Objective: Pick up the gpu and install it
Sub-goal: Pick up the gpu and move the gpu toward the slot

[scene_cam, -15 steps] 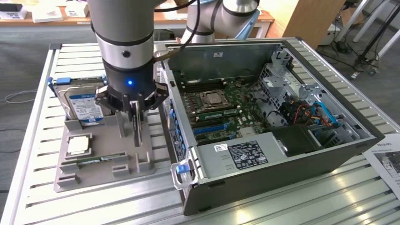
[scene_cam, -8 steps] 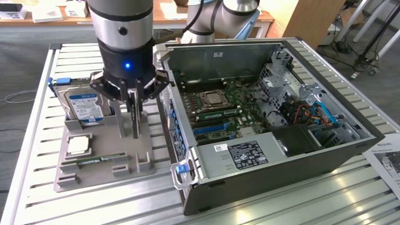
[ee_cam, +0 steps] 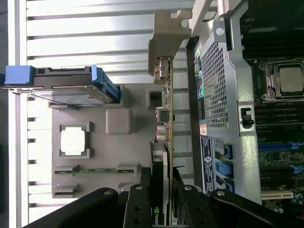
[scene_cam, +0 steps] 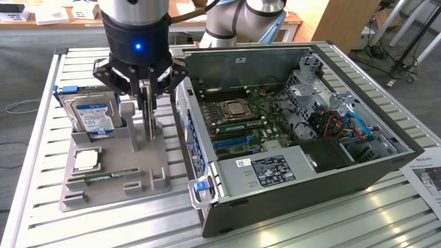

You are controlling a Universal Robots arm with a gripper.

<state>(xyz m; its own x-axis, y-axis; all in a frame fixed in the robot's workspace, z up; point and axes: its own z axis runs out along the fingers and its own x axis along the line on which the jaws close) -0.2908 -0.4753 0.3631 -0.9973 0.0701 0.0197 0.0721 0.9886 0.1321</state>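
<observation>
The gripper [scene_cam: 146, 99] [ee_cam: 162, 191] was closed on the gpu [scene_cam: 148, 124] [ee_cam: 160, 159], one finger pressed on each flat face near the upper edge of the card. The gpu stood upright on its long edge in the grey holder [scene_cam: 131, 173] [ee_cam: 128, 142], and I could not tell if its lower edge was lifted from the holder or not. On the exterior view's right, the wall of the open computer case [scene_cam: 296, 199] [ee_cam: 218, 85] ran just beside the card, with only a narrow gap between them. On the exterior view's left, the hard drive [scene_cam: 93, 116] [ee_cam: 66, 85] stood upright in the same holder, near the gripper but apart from it. In front of the hard drive lay a square processor chip [scene_cam: 86, 160] [ee_cam: 73, 140], and beside it a narrow memory stick [scene_cam: 110, 176] [ee_cam: 95, 170], both low and flat in their places. Above the case the room was free, and inside it the motherboard [scene_cam: 262, 124] lay open to view, with a processor socket [scene_cam: 234, 109] [ee_cam: 289, 78], blue slots [scene_cam: 231, 141] and a power supply [scene_cam: 272, 168] at the near side. Holder and case rested on a table of aluminium slats [scene_cam: 344, 222] [ee_cam: 85, 28]. A printed sheet [scene_cam: 427, 175] lay at the table's edge on the exterior view's right. Behind the table there were a grey floor and wooden furniture [scene_cam: 344, 20].
</observation>
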